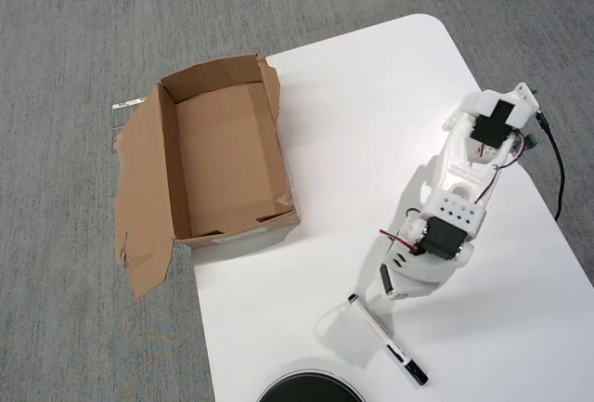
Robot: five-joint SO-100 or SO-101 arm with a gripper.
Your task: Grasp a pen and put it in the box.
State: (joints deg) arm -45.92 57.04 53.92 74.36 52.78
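The pen (386,338), white-barrelled with a black cap at its lower-right end, lies flat and diagonal on the white table (371,123) near the bottom of the overhead view. My gripper (392,292) hangs just above and to the right of the pen's upper-left end. Its fingers look slightly parted, and the pen is not between them. The box (168,165), brown cardboard with torn flaps, stands open and empty at the table's left edge, well to the upper left of the gripper.
A black round object (309,390) pokes in at the bottom edge, close below the pen. A black cable (559,175) runs along the table's right edge by the arm's base (497,114). Grey carpet (83,40) surrounds the table.
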